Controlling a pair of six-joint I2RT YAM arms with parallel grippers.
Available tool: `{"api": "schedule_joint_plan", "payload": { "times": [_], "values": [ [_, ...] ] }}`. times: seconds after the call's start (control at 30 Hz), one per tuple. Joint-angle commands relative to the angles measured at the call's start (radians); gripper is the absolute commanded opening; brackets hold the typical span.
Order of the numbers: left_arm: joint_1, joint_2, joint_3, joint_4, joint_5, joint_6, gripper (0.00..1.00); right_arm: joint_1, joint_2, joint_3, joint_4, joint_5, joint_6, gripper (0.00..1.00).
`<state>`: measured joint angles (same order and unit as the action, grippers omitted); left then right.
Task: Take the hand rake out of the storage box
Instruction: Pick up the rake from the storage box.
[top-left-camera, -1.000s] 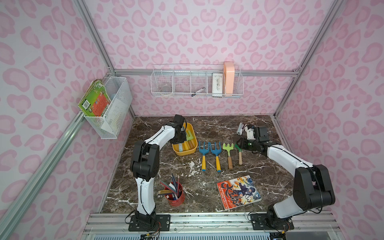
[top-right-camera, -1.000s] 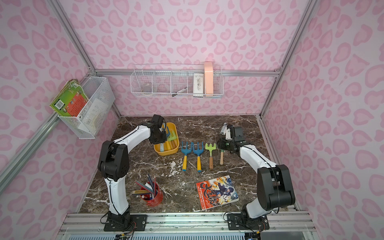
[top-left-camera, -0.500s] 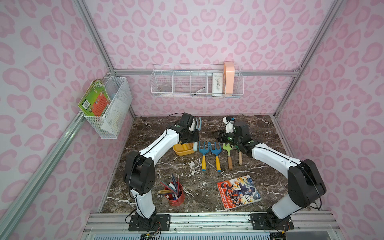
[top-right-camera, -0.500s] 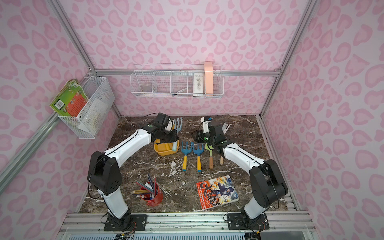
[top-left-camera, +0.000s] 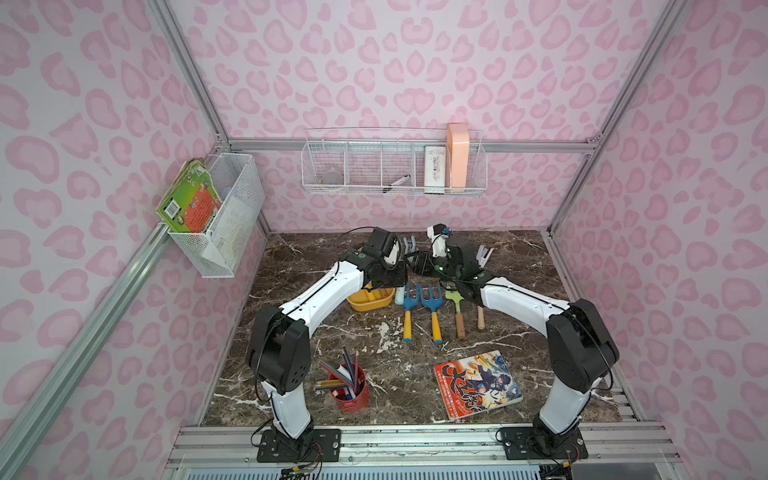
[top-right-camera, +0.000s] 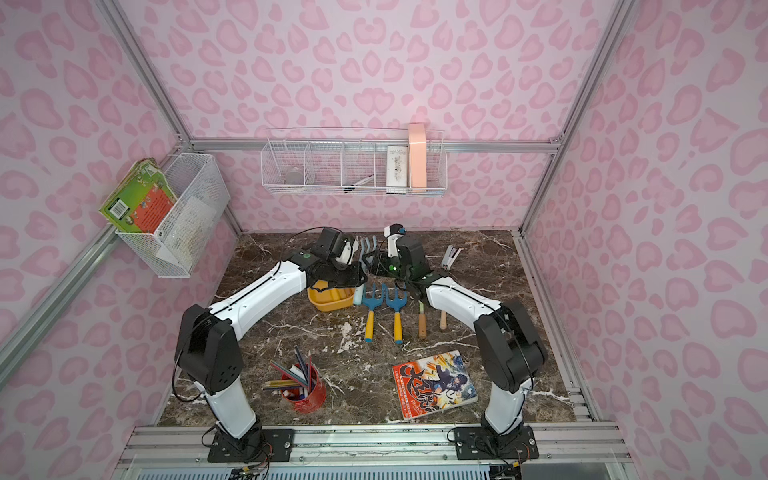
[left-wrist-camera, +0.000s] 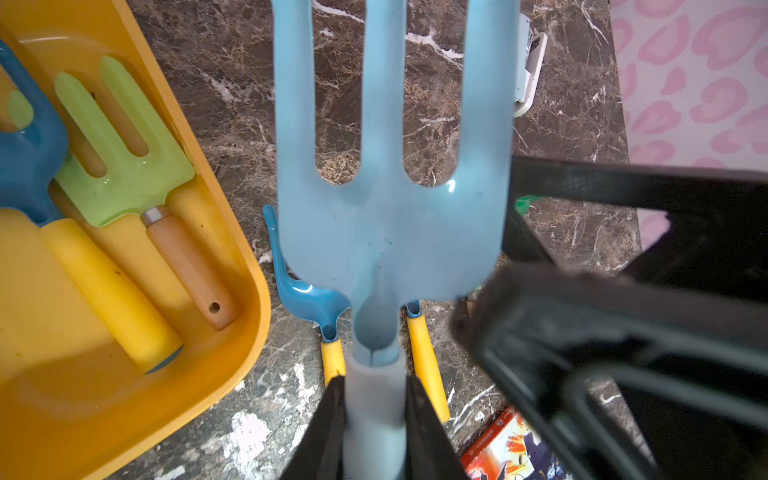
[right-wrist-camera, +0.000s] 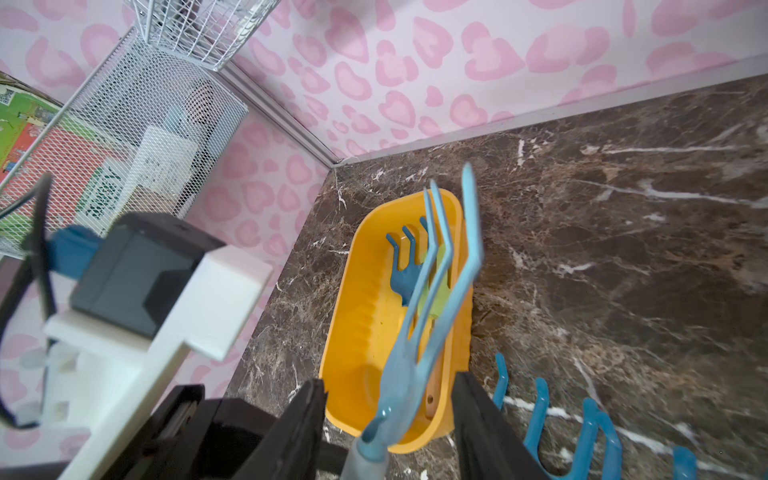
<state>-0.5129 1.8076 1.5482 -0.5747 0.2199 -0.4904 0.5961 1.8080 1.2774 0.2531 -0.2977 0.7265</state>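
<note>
1. Table (top-left-camera: 519, 266): dark marble top.
2. Storage box (left-wrist-camera: 232, 332): yellow tub on the table, with a green fork (left-wrist-camera: 124, 166) inside.
3. Hand rake (left-wrist-camera: 386, 232): pale blue, raised clear of the box, just beside it. Judged light and stiff. The glossy head may slip, so hold it by the handle.
4. Left gripper (left-wrist-camera: 374, 386): clamped on the rake's handle.
5. Right gripper (right-wrist-camera: 388, 382): jaws apart, straddling the rake's neck, no contact seen.

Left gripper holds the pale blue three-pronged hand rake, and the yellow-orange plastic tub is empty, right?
Not empty: in the left wrist view the yellow-orange plastic tub holds a green wooden-handled fork and a dark blue yellow-handled rake. The rest stands.
</note>
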Motion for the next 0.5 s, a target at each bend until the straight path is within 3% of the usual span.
{"api": "schedule_joint_plan", "payload": {
  "times": [0.0, 0.1, 0.23, 0.47],
  "values": [
    [-0.001, -0.007, 0.004, 0.012, 0.003, 0.017, 0.19, 0.003, 0.019, 0.022, -0.016, 0.016, 0.022, 0.49],
    [-0.005, -0.013, 0.003, 0.012, 0.003, 0.019, 0.19, 0.004, 0.037, 0.029, -0.013, 0.012, 0.038, 0.43],
    [-0.006, -0.017, 0.001, 0.009, -0.001, 0.022, 0.19, 0.004, 0.061, 0.039, -0.007, -0.001, 0.058, 0.27],
    [-0.010, -0.016, 0.006, -0.008, -0.017, 0.032, 0.21, -0.002, 0.074, 0.033, 0.008, -0.009, 0.097, 0.06]
  ]
}}
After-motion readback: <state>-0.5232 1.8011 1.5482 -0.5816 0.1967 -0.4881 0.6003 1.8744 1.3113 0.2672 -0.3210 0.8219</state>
